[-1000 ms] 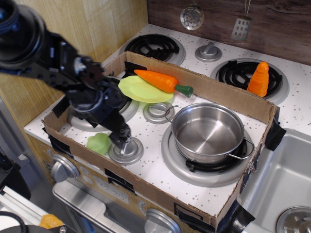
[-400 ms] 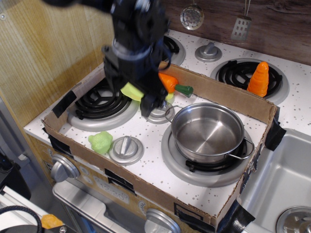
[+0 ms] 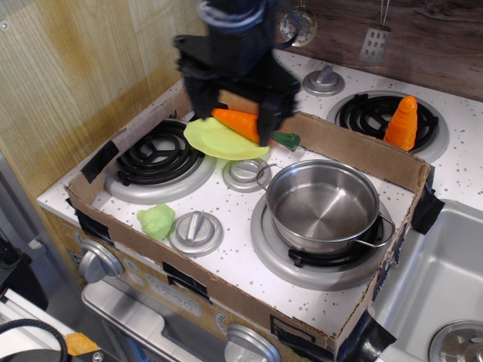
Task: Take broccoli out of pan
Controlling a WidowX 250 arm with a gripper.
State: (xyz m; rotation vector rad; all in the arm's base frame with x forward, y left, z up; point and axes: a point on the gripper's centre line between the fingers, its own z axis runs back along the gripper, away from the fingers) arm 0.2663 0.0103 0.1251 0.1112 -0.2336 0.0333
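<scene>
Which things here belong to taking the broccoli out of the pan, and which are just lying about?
Job:
small light-green toy broccoli, on the stovetop
round shiny steel pan, empty
black gripper, jaws apart

Lying about:
orange toy carrot on yellow-green plate
orange cone-shaped toy
hanging metal spatula

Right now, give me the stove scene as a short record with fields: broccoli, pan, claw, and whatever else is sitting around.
broccoli: on the white stovetop beside a silver knob, outside the pan
pan: on the front right burner, empty
claw: raised over the yellow-green plate, open, holding nothing
carrot: lying across the plate
orange cone: on the back right burner
task state: broccoli out of pan
</scene>
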